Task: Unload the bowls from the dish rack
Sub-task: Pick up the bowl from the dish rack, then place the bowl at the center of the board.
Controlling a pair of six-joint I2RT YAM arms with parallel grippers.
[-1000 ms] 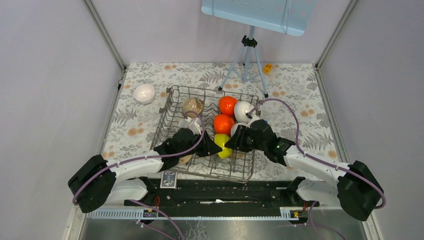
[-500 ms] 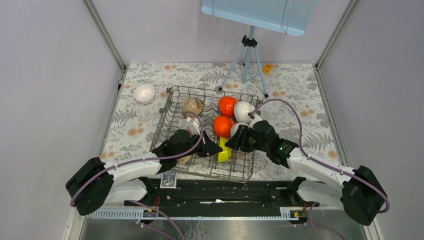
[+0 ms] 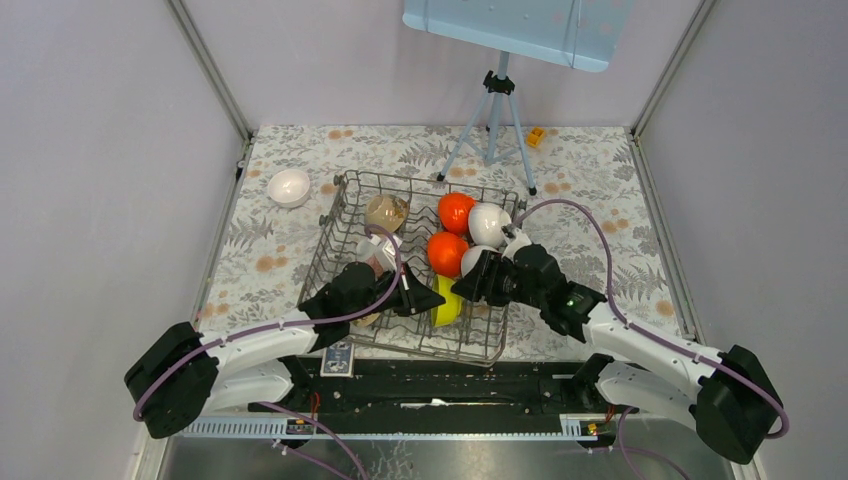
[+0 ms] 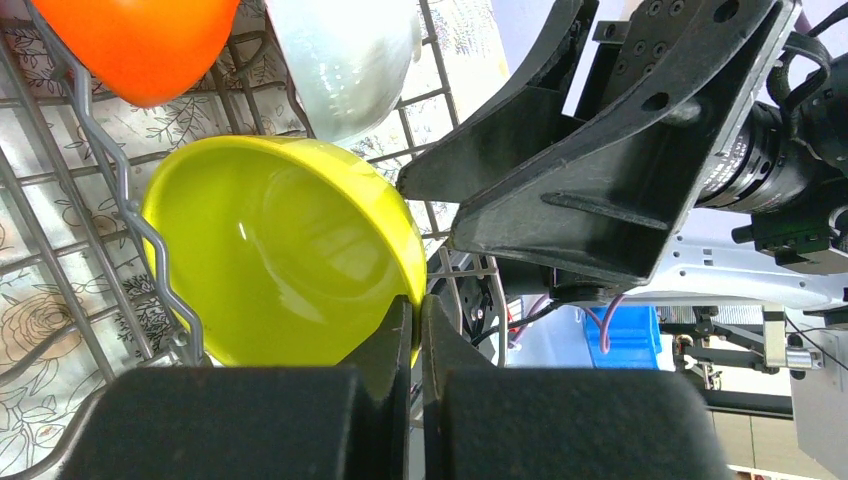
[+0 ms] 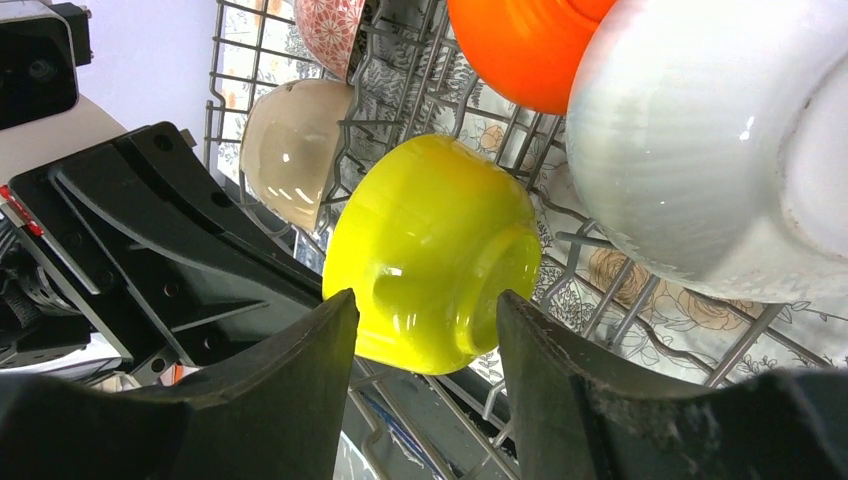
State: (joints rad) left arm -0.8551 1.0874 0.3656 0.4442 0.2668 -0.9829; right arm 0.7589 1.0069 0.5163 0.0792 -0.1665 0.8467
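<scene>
The grey wire dish rack (image 3: 338, 215) holds several bowls. My left gripper (image 3: 430, 298) is shut on the rim of the lime-yellow bowl (image 3: 446, 304), which stands on edge at the rack's near side. In the left wrist view the gripper (image 4: 416, 312) pinches the rim of that bowl (image 4: 280, 250). My right gripper (image 3: 464, 288) is open. In the right wrist view its fingers are in front of the bowl, the right one overlapping the base (image 5: 430, 250). Two orange-red bowls (image 3: 455, 212) (image 3: 446, 250), white bowls (image 3: 488, 222) and a beige bowl (image 3: 385, 212) stay in the rack.
A white bowl (image 3: 289, 187) sits on the floral cloth left of the rack. A grey tripod (image 3: 492, 120) stands behind the rack, with a small yellow block (image 3: 536, 136) beside it. Upright tines (image 4: 120, 200) surround the lime-yellow bowl. The two grippers nearly meet.
The lime-yellow bowl has shifted slightly toward the near edge and stands more on edge. Both grippers moved with it; the right one now is open in front of it.
</scene>
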